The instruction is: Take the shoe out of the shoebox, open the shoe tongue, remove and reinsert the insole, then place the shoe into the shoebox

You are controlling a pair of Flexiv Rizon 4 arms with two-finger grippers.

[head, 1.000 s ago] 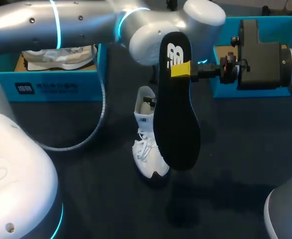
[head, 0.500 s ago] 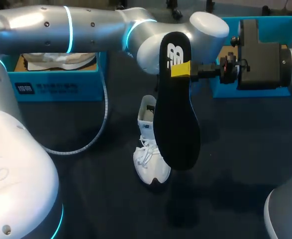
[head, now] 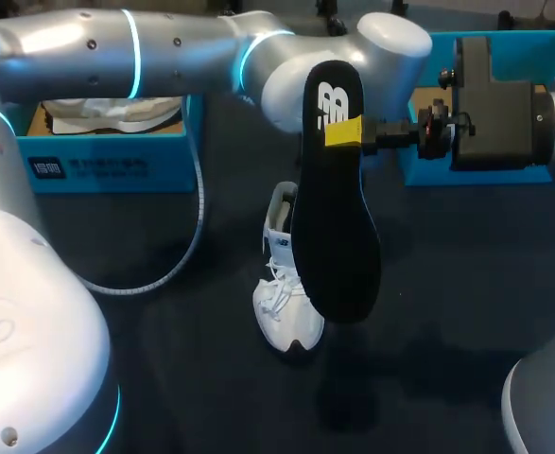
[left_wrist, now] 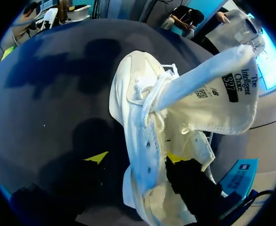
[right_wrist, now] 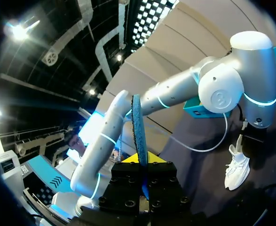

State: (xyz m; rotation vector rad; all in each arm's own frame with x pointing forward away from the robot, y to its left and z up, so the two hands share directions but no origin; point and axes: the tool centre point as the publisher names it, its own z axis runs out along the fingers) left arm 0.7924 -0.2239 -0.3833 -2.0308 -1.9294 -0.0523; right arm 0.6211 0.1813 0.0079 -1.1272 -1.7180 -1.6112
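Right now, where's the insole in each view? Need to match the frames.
Head: the insole stands upright at centre, hiding part of the shoe.
Left wrist: not in it; the shoe fills the middle.
Right wrist: edge-on, a thin blue strip clamped in that arm's own jaws.
Landmark: the white shoe shows in all three; in the right wrist view it is small, off beside the insole.

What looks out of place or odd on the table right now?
Nothing looks damaged or spilled. The black insole is out of the white shoe, hanging upright in the air, pinched near one end by the right gripper. The tongue is pulled open.
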